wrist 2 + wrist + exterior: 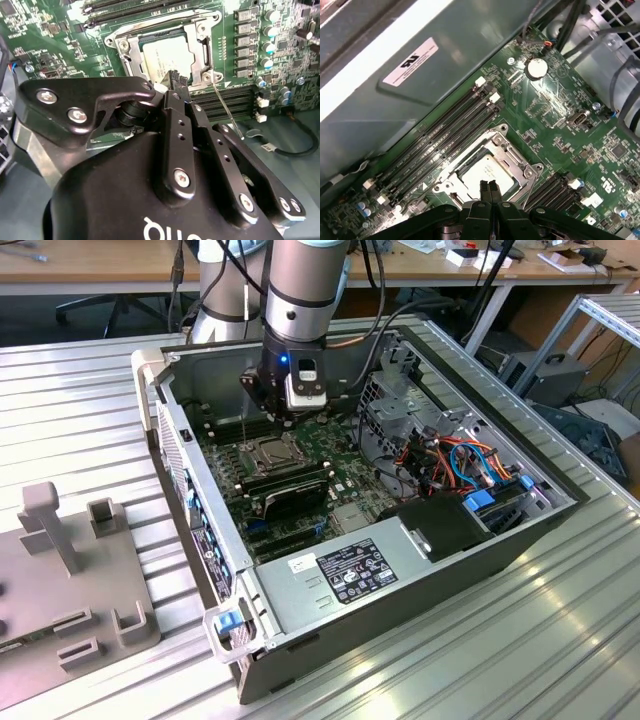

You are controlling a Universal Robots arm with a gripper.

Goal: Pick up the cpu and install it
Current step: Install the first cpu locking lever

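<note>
Hovering over open PC case (560, 510), pincer (488, 186) fingertips pressed together, nothing between them. Cpu (487, 172) sits in socket frame (517, 160) on green motherboard (555, 115), directly beneath fingertips, just beyond them along approach line. Chip square, no long axis. Judgement: cpu seated in socket.

From my remote station it looked like a robotics lab or workshop. An opened computer case (400, 540) lay on a ribbed aluminium tabletop (80, 410). Behind the case ran wooden desks (100, 265) strewn with cables, and grey printed fixtures (70, 570) sat beside the case.
</note>
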